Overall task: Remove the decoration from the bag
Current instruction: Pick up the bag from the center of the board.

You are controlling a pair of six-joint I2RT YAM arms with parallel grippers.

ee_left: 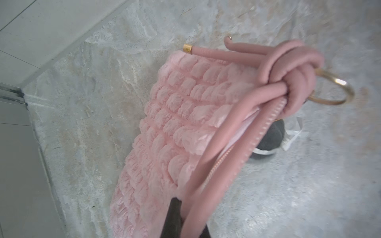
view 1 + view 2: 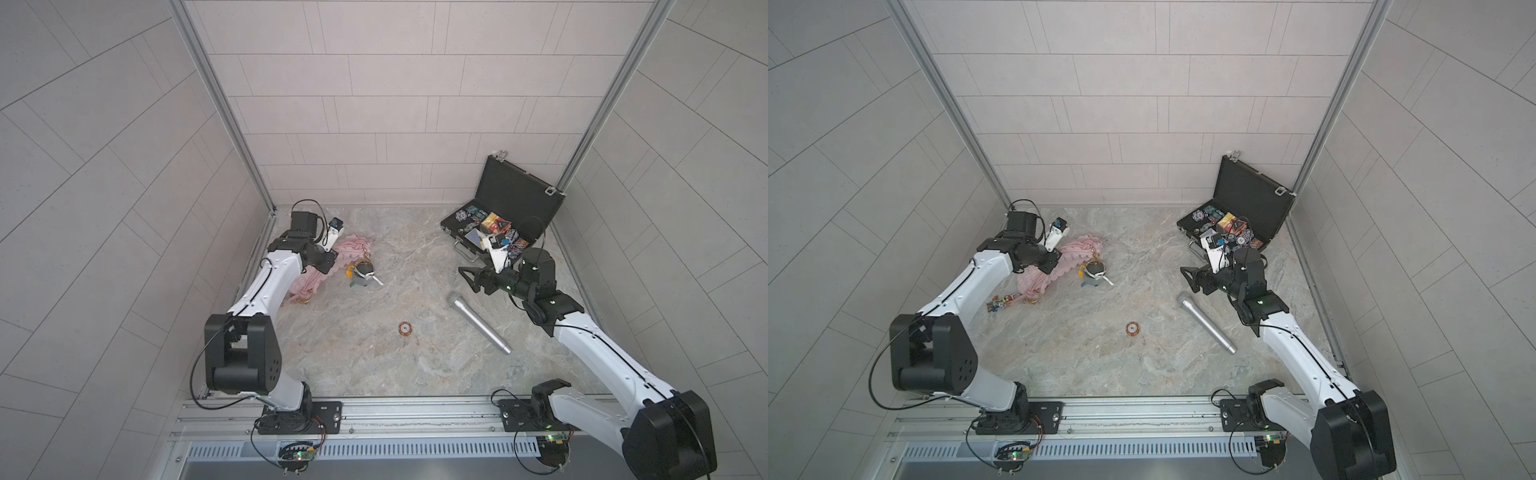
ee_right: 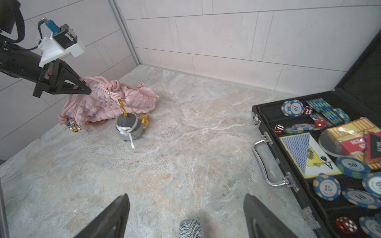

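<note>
The bag (image 3: pixel 107 103) lies at the table's far left corner, lifted at one end by the left gripper (image 3: pixel 83 87), clenched on what looks like its cord strap, while the grey plush decoration (image 3: pixel 128 128) sits on the table. The right gripper (image 3: pixel 185 218) waits spread and empty over the microphone (image 2: pixel 478 322), free to work the yellow clip (image 3: pixel 122 107).

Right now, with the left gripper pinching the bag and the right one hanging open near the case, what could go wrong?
1. The left gripper pinches the bag at its cord straps, so pulling on the soft bag may slip.
2. The grey plush decoration is attached by a gold clip; tugging could drag the whole bag.
3. The right gripper hovers over the microphone and might knock it.
</note>
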